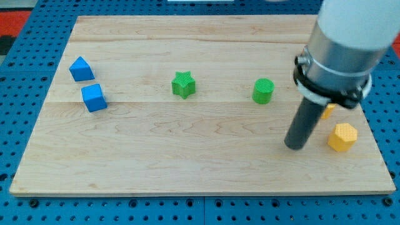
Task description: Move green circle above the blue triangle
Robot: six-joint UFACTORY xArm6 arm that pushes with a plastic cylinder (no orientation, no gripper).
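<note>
The green circle (264, 90) stands on the wooden board right of centre. The blue triangle (81, 69) is at the far left, near the view's top, with a blue cube (94, 97) just below it. My tip (295, 145) rests on the board below and to the right of the green circle, clearly apart from it. The thick arm above the rod hides part of the board's right side.
A green star (184, 84) sits between the circle and the blue blocks. A yellow hexagon (342, 137) lies right of my tip. Another yellow block (327, 111) shows partly behind the rod. The board (200, 169) lies on a blue pegboard.
</note>
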